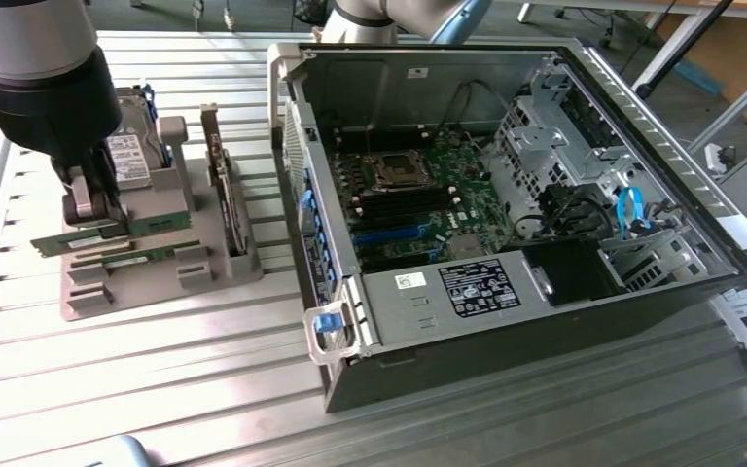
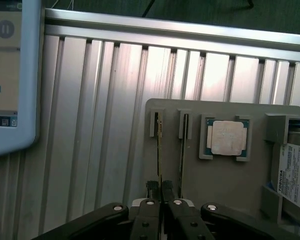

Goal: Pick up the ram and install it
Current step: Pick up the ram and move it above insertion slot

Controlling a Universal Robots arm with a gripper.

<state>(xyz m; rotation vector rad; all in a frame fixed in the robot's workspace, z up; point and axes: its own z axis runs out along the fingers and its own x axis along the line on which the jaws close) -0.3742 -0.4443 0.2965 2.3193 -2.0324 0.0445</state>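
The ram [image 1: 55, 240] is a thin green stick at the near end of the grey parts holder [image 1: 153, 282], on the exterior view's left. My gripper [image 1: 94, 226] comes down on it from above and is shut on its upper edge. In the wrist view the ram [image 2: 159, 145] runs edge-on as a dark line between my closed fingertips [image 2: 153, 189], with the gripper [image 2: 160, 187] right over its slot. The stick is lifted clear of the slot. A second green stick [image 1: 140, 258] sits in the neighbouring slot [image 2: 182, 145].
An open computer case [image 1: 347, 321] lies to the exterior view's right, its motherboard memory slots [image 1: 407, 202] exposed. The holder also carries an upright dark expansion card [image 1: 227, 199], a hard drive [image 1: 133, 146] and a square silver processor [image 2: 228, 137]. A white-framed screen [image 2: 10, 75] lies on the slatted table.
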